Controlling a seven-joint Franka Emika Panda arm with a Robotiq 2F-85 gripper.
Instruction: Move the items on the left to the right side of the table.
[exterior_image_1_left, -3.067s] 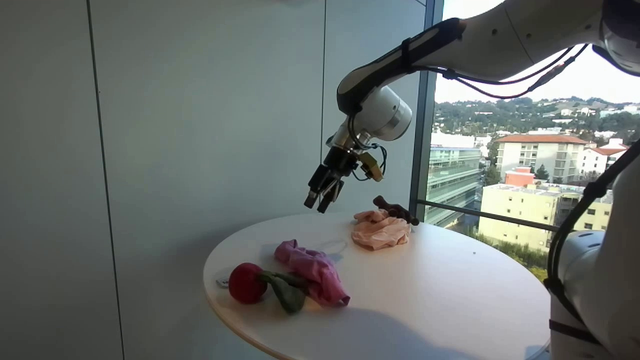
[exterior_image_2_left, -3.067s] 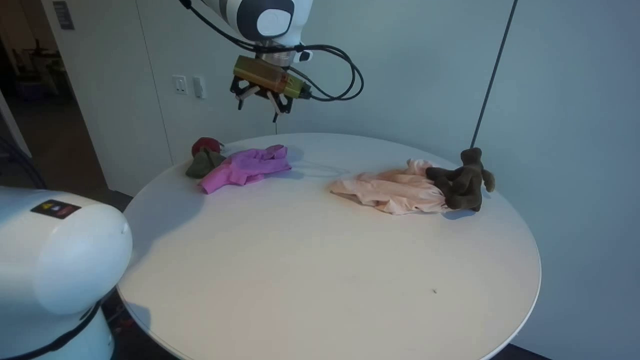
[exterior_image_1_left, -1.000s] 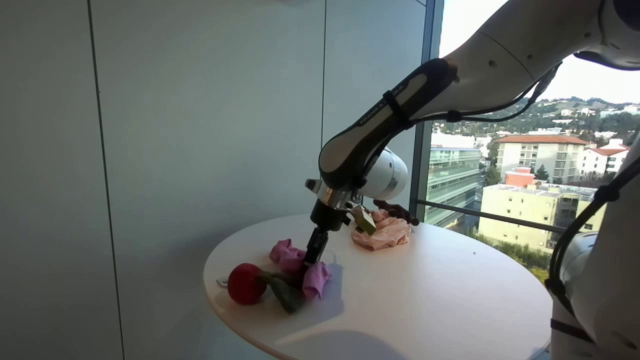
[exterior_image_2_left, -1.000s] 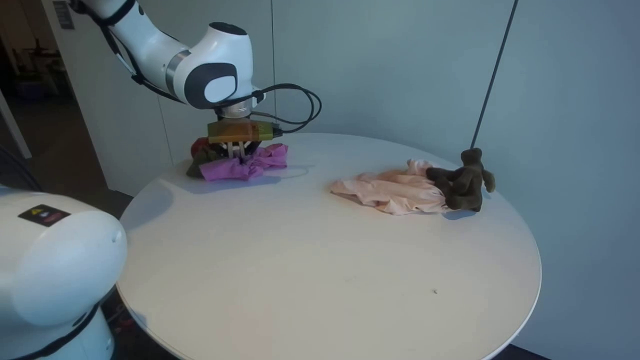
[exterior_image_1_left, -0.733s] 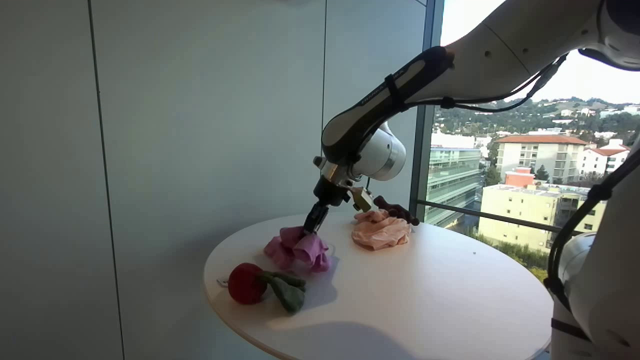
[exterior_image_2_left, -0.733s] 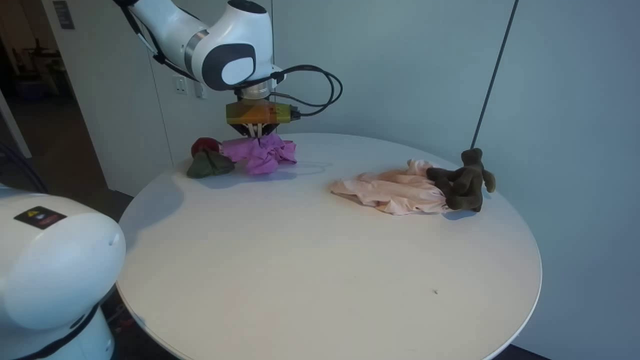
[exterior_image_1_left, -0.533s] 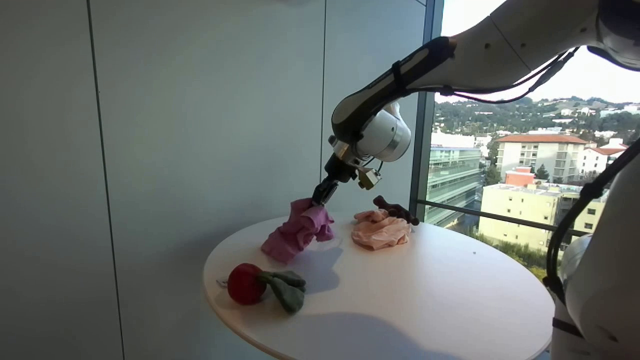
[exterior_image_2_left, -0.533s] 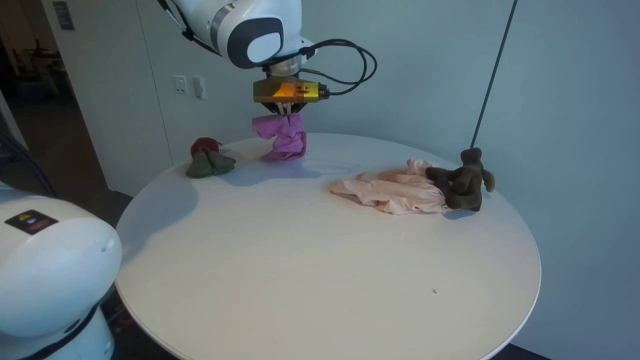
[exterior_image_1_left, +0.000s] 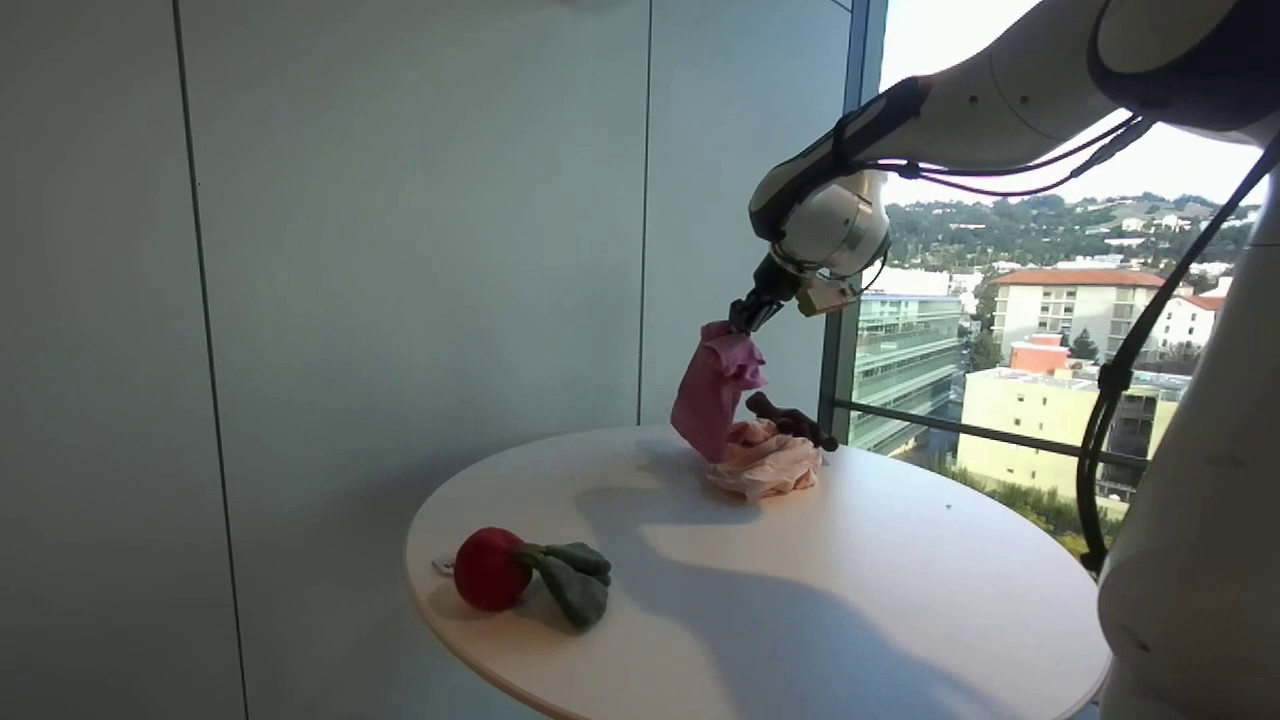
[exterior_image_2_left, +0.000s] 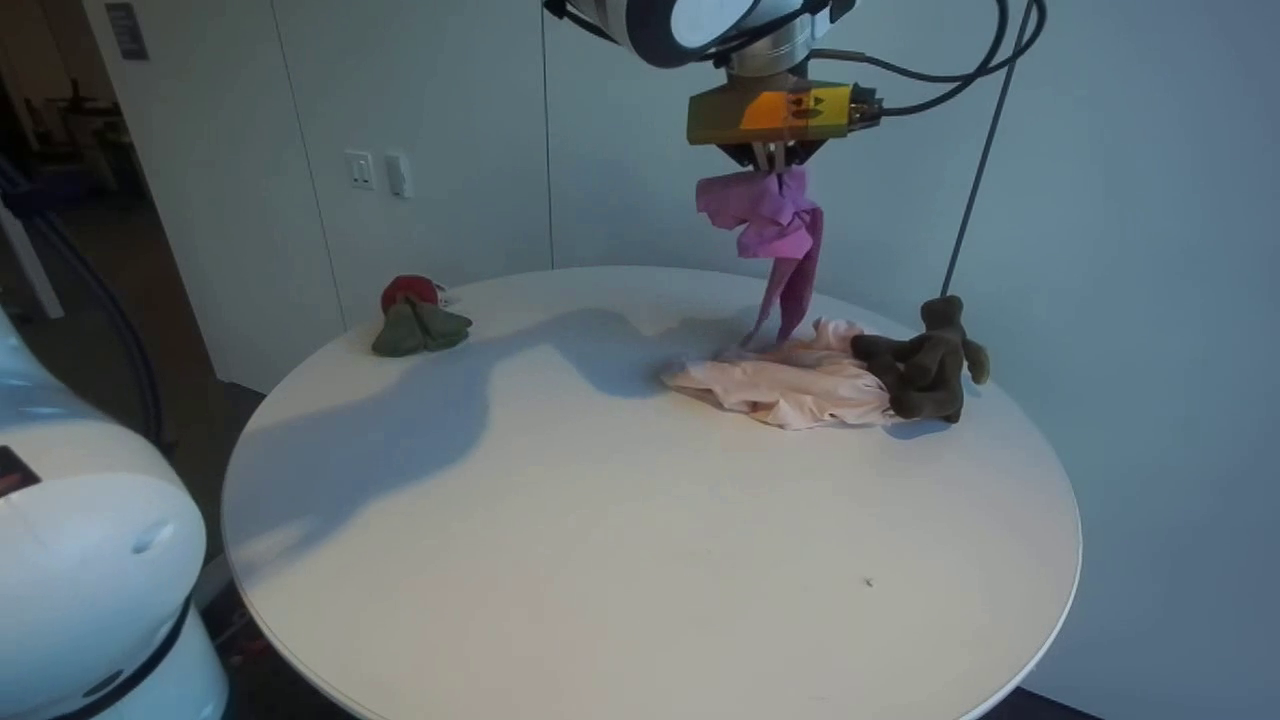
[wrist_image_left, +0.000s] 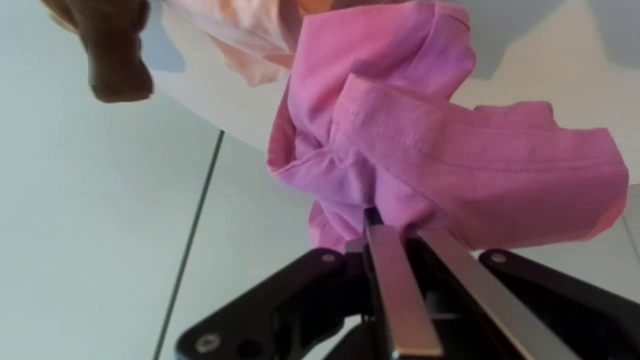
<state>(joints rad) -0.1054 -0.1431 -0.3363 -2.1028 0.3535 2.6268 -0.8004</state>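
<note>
The claw (exterior_image_2_left: 772, 168) hangs above the white table (exterior_image_2_left: 650, 560), near the beige-peach cloth (exterior_image_2_left: 800, 385), pinched tight on the pink cloth (exterior_image_2_left: 762, 210) (whether the cloths touch, I cannot tell). A dark brown figure (exterior_image_2_left: 930, 375) lies just beside the peach one; the red ball (exterior_image_1_left: 492, 568) with green leaves (exterior_image_1_left: 575, 590) rests well apart.

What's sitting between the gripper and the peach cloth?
The pink cloth, hanging from the gripper down toward the peach cloth, as an exterior view shows.

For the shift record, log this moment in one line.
Hold: gripper closed on pink cloth | Pose: hanging, contact with peach cloth unclear | Resting: red radish-like item on table | Transfer: unfinished
</note>
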